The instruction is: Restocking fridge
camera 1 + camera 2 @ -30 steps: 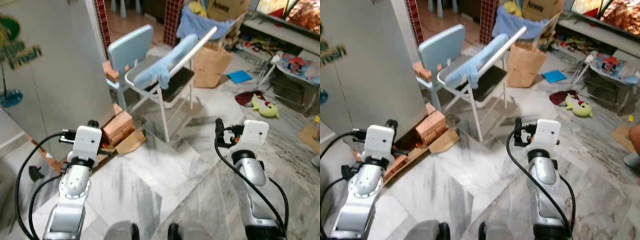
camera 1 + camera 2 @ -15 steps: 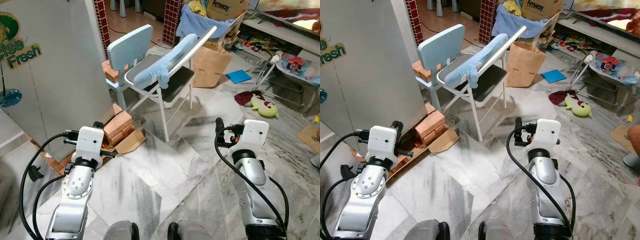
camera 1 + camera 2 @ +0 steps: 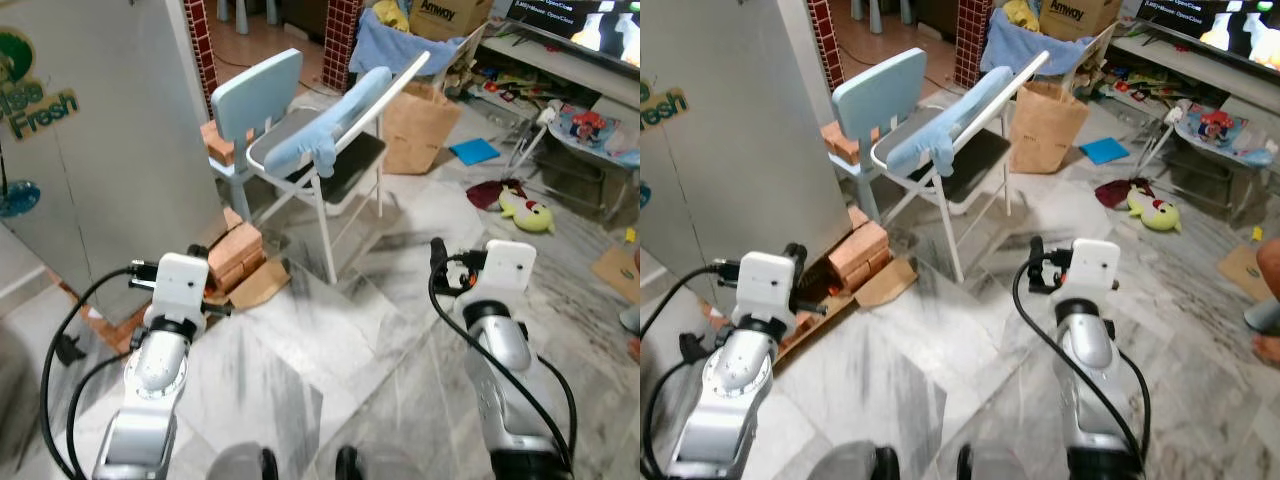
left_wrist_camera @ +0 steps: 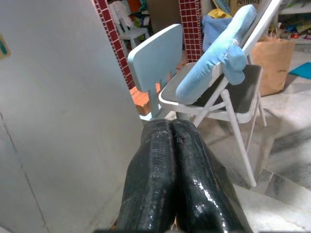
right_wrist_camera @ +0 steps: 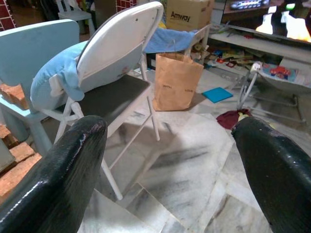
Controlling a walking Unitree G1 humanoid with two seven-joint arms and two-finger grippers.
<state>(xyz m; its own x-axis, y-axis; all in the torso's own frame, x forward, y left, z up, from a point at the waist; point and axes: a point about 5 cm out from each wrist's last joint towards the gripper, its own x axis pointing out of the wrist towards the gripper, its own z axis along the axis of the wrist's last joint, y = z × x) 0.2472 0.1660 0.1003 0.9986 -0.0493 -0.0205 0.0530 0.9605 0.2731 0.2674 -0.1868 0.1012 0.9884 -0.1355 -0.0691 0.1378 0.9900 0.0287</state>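
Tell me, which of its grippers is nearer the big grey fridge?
Left. The left gripper sits right beside the grey fridge; the right gripper is off across the marble floor.

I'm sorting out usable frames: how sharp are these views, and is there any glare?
Left and right eye views: slightly soft with motion blur, worst near the bottom edge; the marble floor shows mild reflections. Left wrist view: the left hand is close and glossy, the folding chair fairly clear. Right wrist view: the right hand's fingers are blurred, the paper bag sharp.

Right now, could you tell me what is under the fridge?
Red bricks prop up the fridge at its corner, with flattened cardboard beside them. Further under is hidden.
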